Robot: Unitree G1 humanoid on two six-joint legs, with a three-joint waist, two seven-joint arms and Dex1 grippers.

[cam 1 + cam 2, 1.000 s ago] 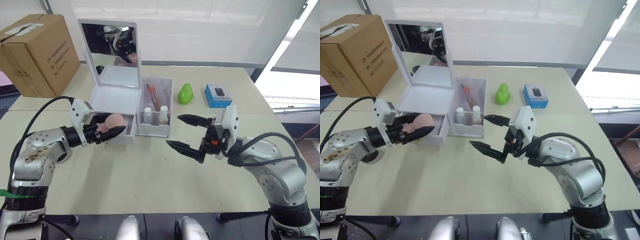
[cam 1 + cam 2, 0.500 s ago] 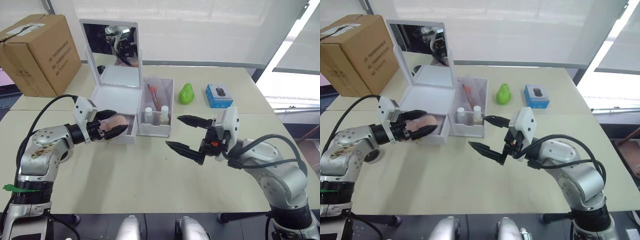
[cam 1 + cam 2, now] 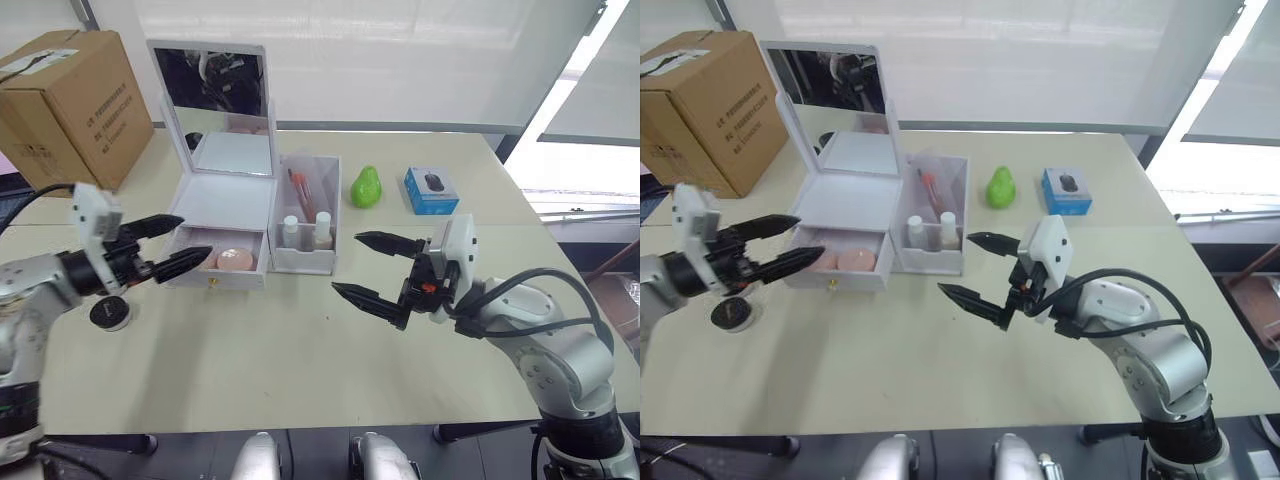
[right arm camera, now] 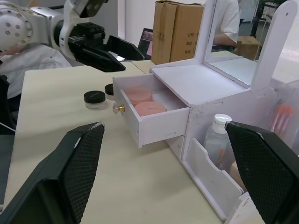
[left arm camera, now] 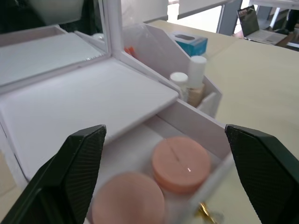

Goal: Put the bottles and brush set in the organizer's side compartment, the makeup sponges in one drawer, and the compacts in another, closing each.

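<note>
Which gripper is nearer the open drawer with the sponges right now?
Left. The left gripper hangs open just off the open drawer front, on its outer side. The right gripper sits open farther off, past the side compartment.

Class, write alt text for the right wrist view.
A white organizer's drawer stands open with two pink sponges inside. Bottles sit in the side compartment, two black compacts lie on the table, and the left gripper hovers open.

Silver-grey jointed arms with black cables looped along them; white wrist blocks carry each black two-fingered claw (image 3: 377, 268), red marks on the right.
</note>
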